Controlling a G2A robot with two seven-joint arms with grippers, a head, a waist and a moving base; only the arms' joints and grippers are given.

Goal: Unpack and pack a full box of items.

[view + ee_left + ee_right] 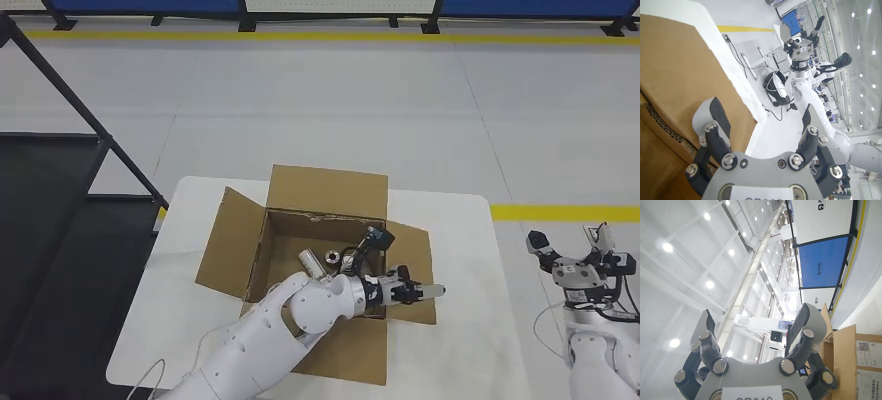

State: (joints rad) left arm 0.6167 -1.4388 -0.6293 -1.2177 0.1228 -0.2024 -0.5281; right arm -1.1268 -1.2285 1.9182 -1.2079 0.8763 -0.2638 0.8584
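Unpacking appears to be the step in hand. The cardboard box (328, 190) is sitting open on the white table (460, 330), flaps folded out, with a few small items (320, 262) lying inside; what they are cannot be told. The left gripper (425, 292) is hovering over the flap nearest the right arm, jaws wide, holding nothing. The right gripper (570, 245) is standing off beside the table, pointing upward, likewise wide and empty. The next move is likely calling for the left gripper to turn down into the box and close on one item.
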